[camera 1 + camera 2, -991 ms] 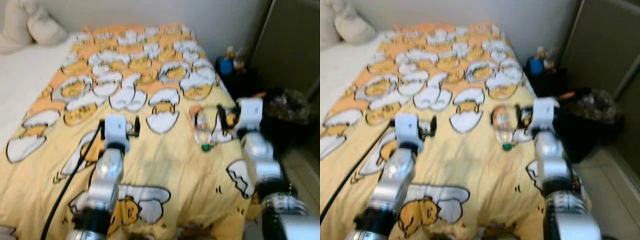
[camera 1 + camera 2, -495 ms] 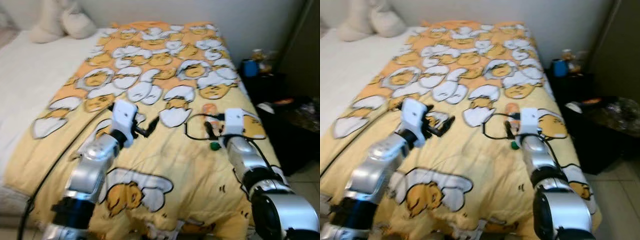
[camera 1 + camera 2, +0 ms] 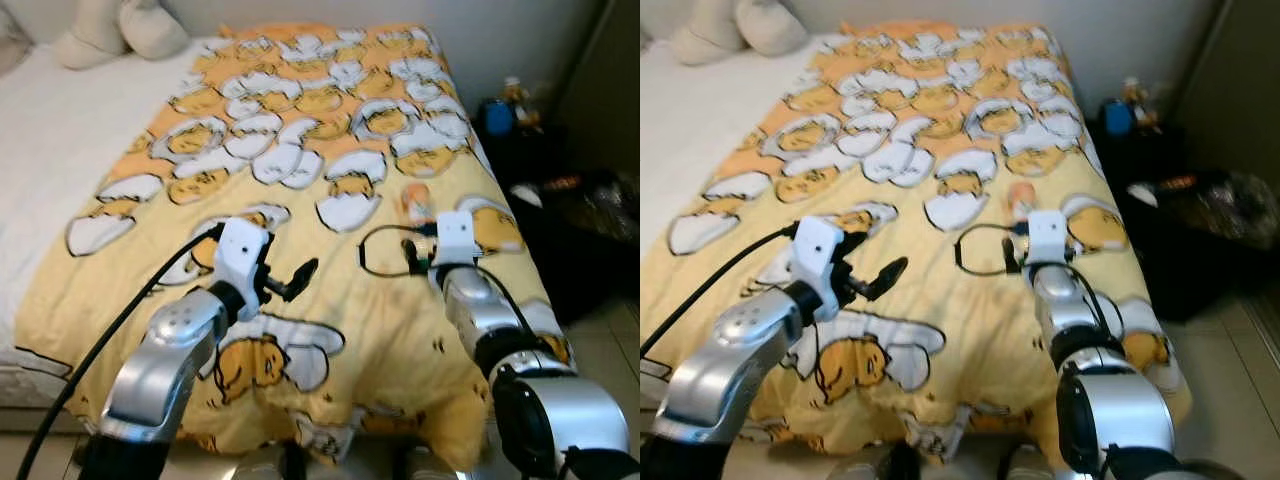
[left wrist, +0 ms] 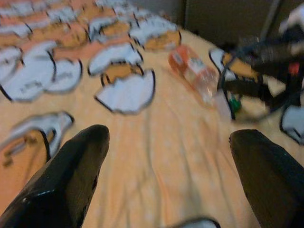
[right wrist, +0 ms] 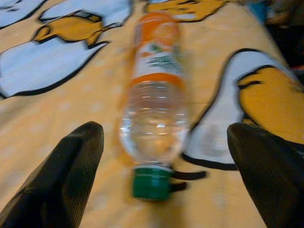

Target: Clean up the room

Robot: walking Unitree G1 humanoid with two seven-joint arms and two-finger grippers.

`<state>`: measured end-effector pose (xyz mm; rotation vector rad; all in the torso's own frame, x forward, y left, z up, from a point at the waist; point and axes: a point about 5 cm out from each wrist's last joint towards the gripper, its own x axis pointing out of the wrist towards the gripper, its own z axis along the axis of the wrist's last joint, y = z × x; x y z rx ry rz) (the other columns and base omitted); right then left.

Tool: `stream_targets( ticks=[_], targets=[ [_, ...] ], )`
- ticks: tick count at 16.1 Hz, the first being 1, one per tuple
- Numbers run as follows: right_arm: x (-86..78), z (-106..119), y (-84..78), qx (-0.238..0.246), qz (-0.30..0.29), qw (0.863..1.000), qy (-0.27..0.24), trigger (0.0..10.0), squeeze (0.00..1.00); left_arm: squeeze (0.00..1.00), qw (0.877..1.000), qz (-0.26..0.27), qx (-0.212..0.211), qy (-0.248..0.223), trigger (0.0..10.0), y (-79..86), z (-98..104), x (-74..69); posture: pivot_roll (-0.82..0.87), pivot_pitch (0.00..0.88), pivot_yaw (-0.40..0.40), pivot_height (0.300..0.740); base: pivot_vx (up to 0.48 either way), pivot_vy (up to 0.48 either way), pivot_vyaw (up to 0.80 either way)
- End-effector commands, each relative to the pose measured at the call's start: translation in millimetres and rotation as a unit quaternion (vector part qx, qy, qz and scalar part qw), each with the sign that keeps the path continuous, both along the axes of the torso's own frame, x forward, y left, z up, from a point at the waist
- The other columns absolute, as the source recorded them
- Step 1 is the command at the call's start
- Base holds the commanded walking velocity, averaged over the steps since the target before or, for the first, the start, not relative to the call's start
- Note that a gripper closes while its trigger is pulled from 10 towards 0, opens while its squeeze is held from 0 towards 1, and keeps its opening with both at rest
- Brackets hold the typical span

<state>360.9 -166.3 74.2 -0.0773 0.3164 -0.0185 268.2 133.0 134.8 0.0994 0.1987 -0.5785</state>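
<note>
A clear plastic bottle (image 3: pixel 415 203) with an orange label and a green cap (image 5: pixel 151 183) lies on its side on the yellow egg-print blanket (image 3: pixel 300 130), near the bed's right edge. My right gripper (image 5: pixel 164 130) is open just short of the cap, with one black finger (image 5: pixel 61 180) on either side of the bottle and not touching it. My left gripper (image 3: pixel 292 278) hovers open above the blanket's middle and points toward the bottle (image 4: pixel 194 71), well short of it.
Pillows (image 3: pixel 120 30) and white sheet (image 3: pixel 50 130) lie on the bed's left. A dark nightstand with a blue cup (image 3: pixel 497 115) and dark clutter (image 3: pixel 590 200) stand right of the bed. A black cable loop (image 3: pixel 375 250) lies by my right wrist.
The camera has shifted and now sees more of the bed's foot. My left gripper has swung to point right, toward the bottle. The bottle has stayed put, and my right gripper has come down and across to its cap.
</note>
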Motion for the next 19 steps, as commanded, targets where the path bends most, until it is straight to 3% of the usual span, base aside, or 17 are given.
stream_targets(
  ticks=[1, 3, 5, 7, 8, 9, 13, 18, 19],
  targets=[
    [5.0, 8, -0.5, 0.002, -0.008, 1.000, -0.013, 10.0, 0.00, 0.00, 1.000, -0.015, 0.003, 0.010, 10.0, 0.9, 1, -8.3, 0.09, 0.158, 0.101, 0.740, 0.000, 0.000, 0.00],
    [5.8, 8, -1.1, 0.005, -0.013, 1.000, -0.007, 10.0, 0.00, 0.00, 0.997, -0.065, 0.015, 0.025, 10.0, -6.5, -1, -21.5, 0.09, 0.168, 0.102, 0.740, 0.000, 0.000, 0.00],
    [5.9, 8, -1.2, 0.005, -0.013, 1.000, -0.007, 10.0, 0.00, 0.00, 0.997, -0.070, 0.016, 0.027, 10.0, -7.2, -1, -22.7, 0.09, 0.168, 0.102, 0.740, 0.000, 0.000, 0.00],
    [4.5, 2, 12.8, 0.004, 0.016, 0.999, 0.029, 10.0, 0.00, 0.00, 0.993, -0.096, 0.034, 0.055, 10.0, -7.8, -2, -47.9, 0.15, 0.230, 0.117, 0.740, 0.000, 0.000, 0.00],
    [2.7, -2, 15.6, 0.012, 0.018, 0.999, 0.039, 0.7, 0.00, 0.00, 0.993, -0.093, 0.035, 0.059, 10.0, -6.1, -2, -50.0, 0.16, 0.244, 0.122, 0.740, 0.000, 0.000, 0.00],
    [0.9, -5, 18.8, 0.020, 0.018, 0.998, 0.049, 0.0, 0.00, 0.00, 0.993, -0.091, 0.040, 0.064, 10.0, -3.5, -3, -52.4, 0.18, 0.253, 0.125, 0.740, 0.000, 0.000, 0.00],
    [0.4, -7, 30.4, 0.021, 0.031, 0.998, 0.056, 0.0, 0.00, 0.00, 0.994, -0.074, 0.052, 0.066, 10.0, 6.1, 1, -52.8, 0.19, 0.246, 0.122, 0.740, 0.000, 0.000, 0.00],
    [3.8, -1, 23.5, 0.018, 0.025, 0.999, 0.044, 0.0, 0.00, 0.00, 0.993, -0.077, 0.053, 0.070, 10.0, 5.5, 0, -53.7, 0.17, 0.240, 0.114, 0.740, 0.000, 0.000, 0.00],
    [4.4, 2, 31.6, -0.004, 0.056, 0.998, 0.018, 10.0, 0.00, 0.00, 0.993, -0.048, 0.077, 0.071, 10.0, 6.4, -9, -47.1, 0.12, 0.196, 0.095, 0.740, 0.000, 0.000, 0.00]
  ],
)
